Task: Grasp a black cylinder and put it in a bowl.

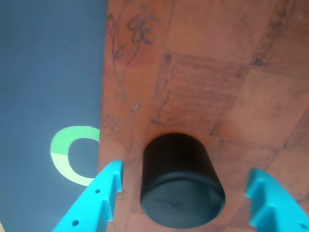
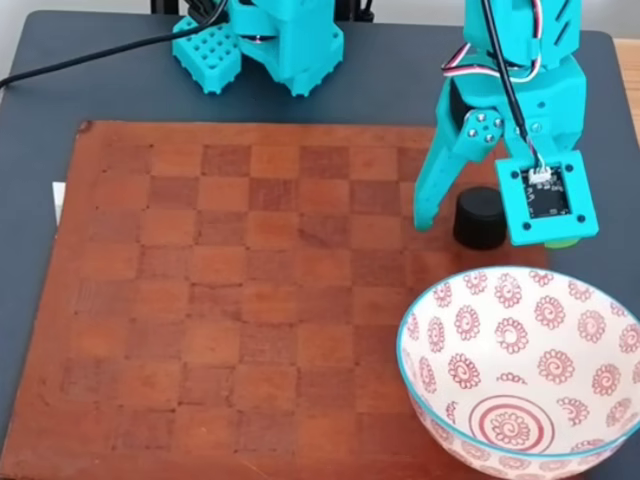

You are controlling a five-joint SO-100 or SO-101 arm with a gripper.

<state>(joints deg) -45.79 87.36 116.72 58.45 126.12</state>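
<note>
Turquoise plastic, the two-finger gripper (image 1: 186, 193) stands wide open in the wrist view, holding nothing; left of its left finger lies a green ring mark (image 1: 72, 154) on the dark tabletop (image 1: 48, 72). Between the fingers, touching neither, the short matte black cylinder (image 1: 181, 186) stands upright on the brown chequered board (image 1: 217, 72). In the fixed view, the large white red-patterned bowl (image 2: 520, 375) sits near the gripper, towards the camera.
</note>
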